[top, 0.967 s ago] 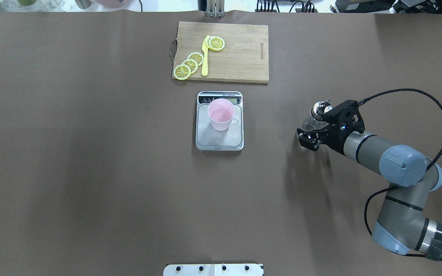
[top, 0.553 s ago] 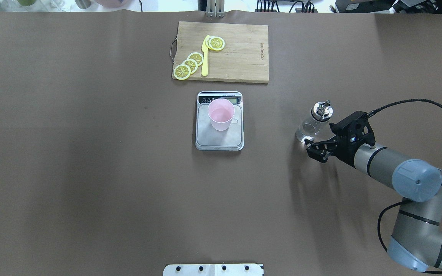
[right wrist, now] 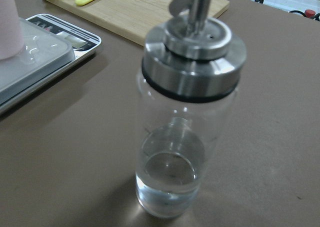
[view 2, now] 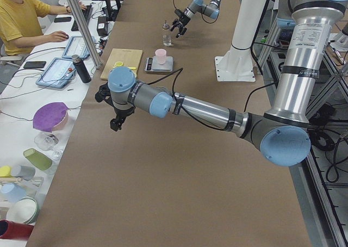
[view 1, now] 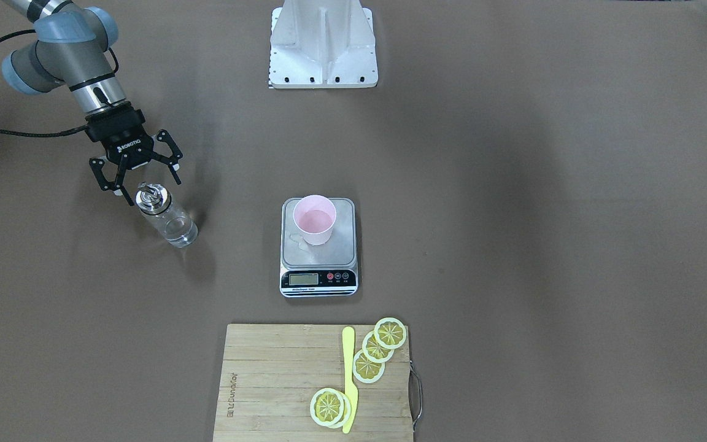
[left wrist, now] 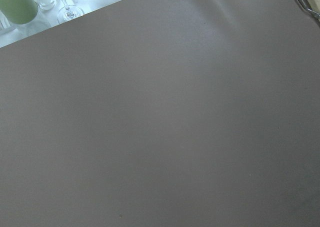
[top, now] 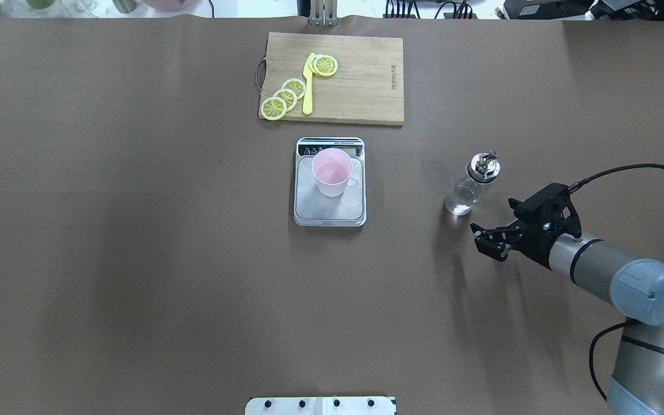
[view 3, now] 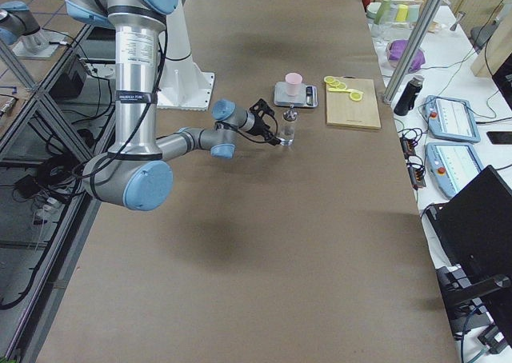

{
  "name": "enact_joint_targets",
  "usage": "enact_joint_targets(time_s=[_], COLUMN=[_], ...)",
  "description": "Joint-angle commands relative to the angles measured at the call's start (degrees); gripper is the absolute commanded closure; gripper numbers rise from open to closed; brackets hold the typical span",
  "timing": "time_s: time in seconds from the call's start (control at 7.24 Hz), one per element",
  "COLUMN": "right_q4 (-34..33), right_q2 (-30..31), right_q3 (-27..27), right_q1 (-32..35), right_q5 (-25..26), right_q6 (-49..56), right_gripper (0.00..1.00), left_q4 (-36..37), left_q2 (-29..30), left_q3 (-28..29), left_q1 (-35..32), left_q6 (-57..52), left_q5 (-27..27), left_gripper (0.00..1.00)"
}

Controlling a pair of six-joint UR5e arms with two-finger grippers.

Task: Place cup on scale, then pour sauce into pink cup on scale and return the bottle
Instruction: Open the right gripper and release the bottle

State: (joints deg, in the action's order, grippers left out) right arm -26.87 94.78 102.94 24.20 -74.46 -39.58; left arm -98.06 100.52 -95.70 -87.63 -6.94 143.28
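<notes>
The pale pink cup stands upright on the silver scale at mid-table; both also show in the front view, the cup on the scale. The clear glass bottle with a metal cap and spout stands upright on the table right of the scale, free of any grip. A little clear sauce sits in the bottom of the bottle. My right gripper is open and empty, a short way back from the bottle. My left gripper shows only in the left side view; it is open and empty.
A bamboo cutting board with lemon slices and a yellow knife lies beyond the scale. The robot's white base is at the near edge. Glasses stand past the table's far edge.
My right gripper has drawn back from the bottle toward the robot and to the right, staying open. The bottle stays upright where it stood. Cup and scale have not moved.
</notes>
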Motion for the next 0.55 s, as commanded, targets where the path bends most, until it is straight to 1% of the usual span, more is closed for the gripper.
enact_joint_targets(time_s=[0.0, 0.14, 0.28, 0.41], right_q4=[6.45, 8.13, 11.54, 15.14], right_q2=[5.39, 6.54, 6.64, 6.64], right_q3=[-0.28, -1.16, -3.95, -7.54], right_q1=[0.05, 1.1, 2.85, 5.82], right_q5=[0.1, 0.02, -0.33, -2.25], right_q6=[0.12, 0.81, 1.0, 1.52], right_gripper=[0.0, 0.0, 0.0, 0.0], left_q4=[-0.02, -0.02, -0.02, 0.06], left_q2=[0.03, 0.03, 0.03, -0.14], left_q3=[0.07, 0.16, 0.16, 0.08], left_q1=[0.0, 0.0, 0.0, 0.0], left_q6=[0.0, 0.0, 0.0, -0.09], left_q5=[0.06, -0.02, -0.02, 0.06], left_gripper=[0.01, 0.01, 0.01, 0.01])
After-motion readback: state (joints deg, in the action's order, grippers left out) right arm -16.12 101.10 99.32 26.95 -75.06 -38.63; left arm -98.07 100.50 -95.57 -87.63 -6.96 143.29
